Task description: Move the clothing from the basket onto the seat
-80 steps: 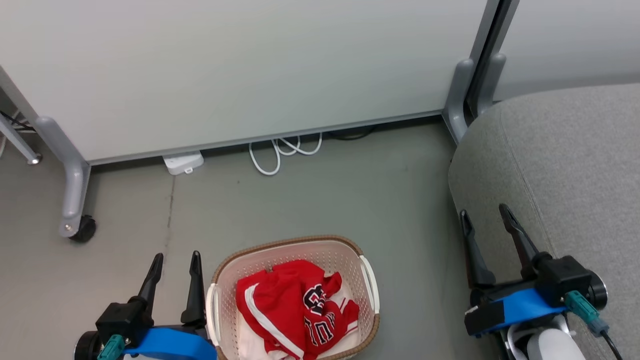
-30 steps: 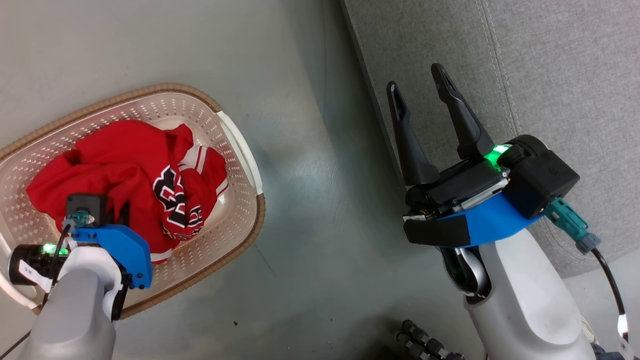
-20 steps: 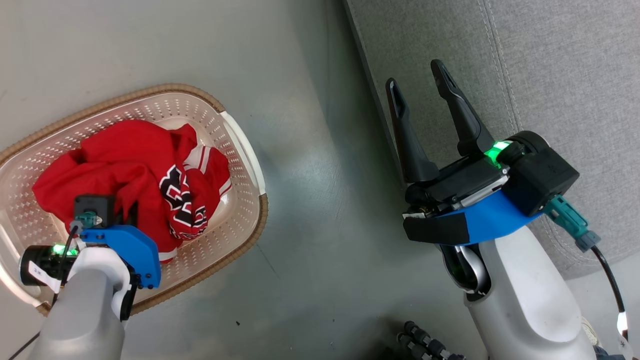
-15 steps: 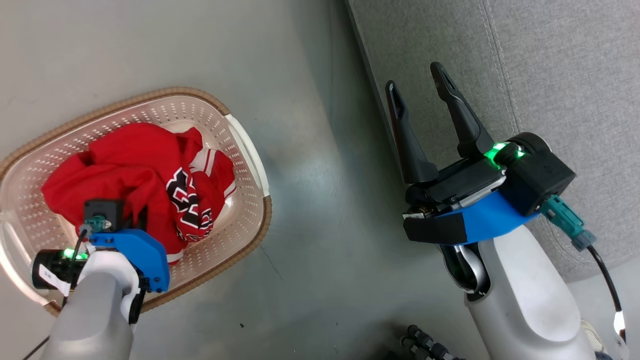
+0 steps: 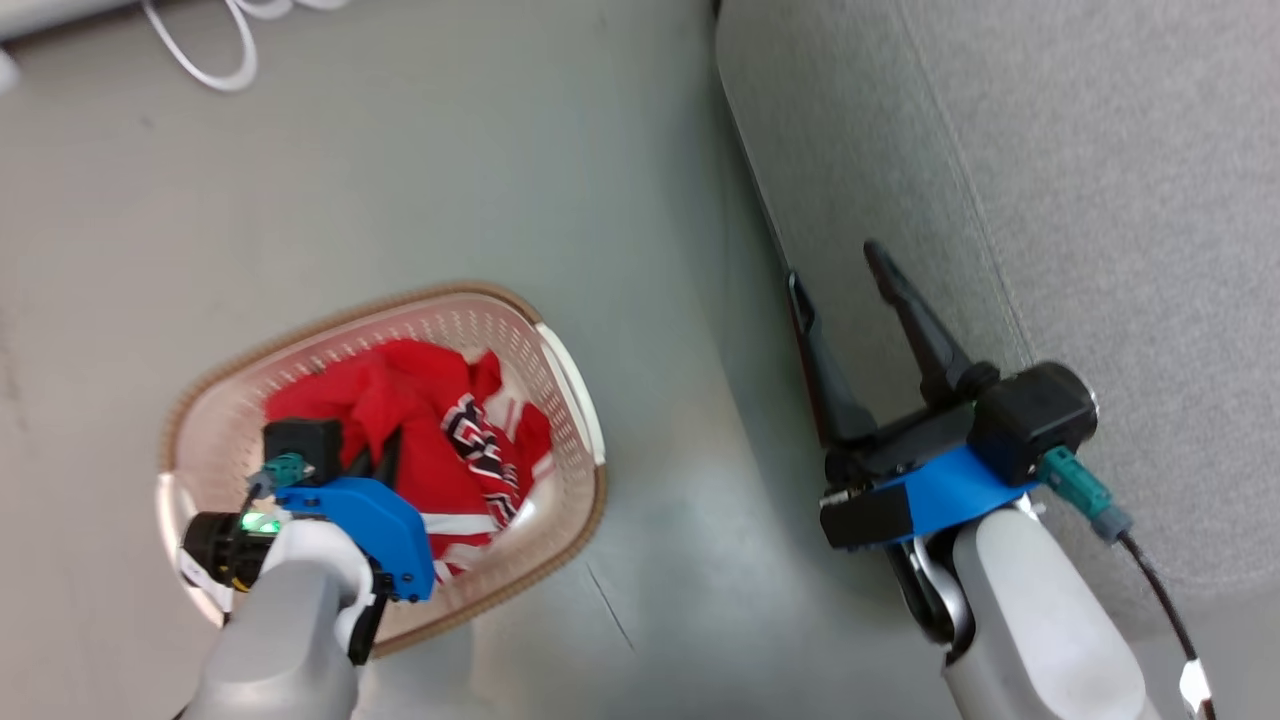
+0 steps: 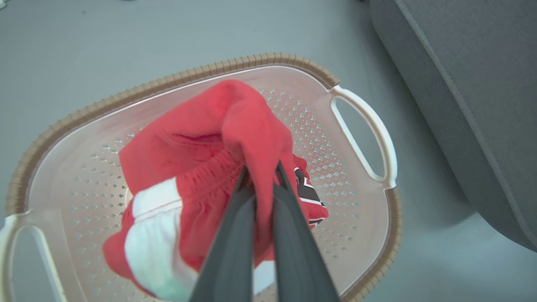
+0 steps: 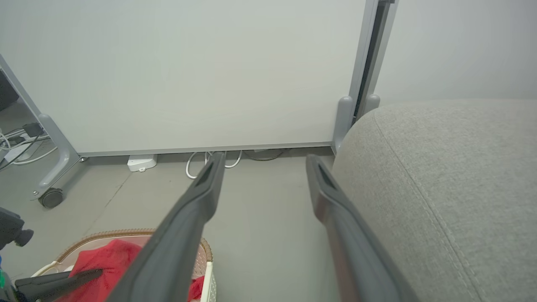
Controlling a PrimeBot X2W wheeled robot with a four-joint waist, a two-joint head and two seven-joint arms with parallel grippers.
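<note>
The cream perforated basket [image 5: 400, 300] with a brown rim stands on the floor at lower left. Red clothing [image 5: 420, 400] with white trim and black-and-white lettering lies bunched inside it. My left gripper [image 5: 385, 455] reaches down into the basket. In the left wrist view the left gripper [image 6: 260, 172] is shut on a fold of the red clothing [image 6: 201, 138], which rises in a peak above the basket [image 6: 251, 58]. My right gripper [image 5: 835, 268] is open and empty beside the grey seat [image 5: 1050, 200]. The right wrist view looks between the open right gripper [image 7: 265, 158] fingers, with the seat [image 7: 440, 167] at right.
A white cable [image 5: 215, 70] loops on the floor at upper left. A pale partition panel [image 7: 188, 71] on a castor foot [image 7: 52, 197] stands behind the basket [image 7: 126, 232], with a white power box [image 7: 140, 162] under it. Bare grey floor separates basket and seat.
The head camera has swung, so the whole picture has shifted. My left gripper has closed on the red fabric in the basket. The right gripper has stayed open beside the seat.
</note>
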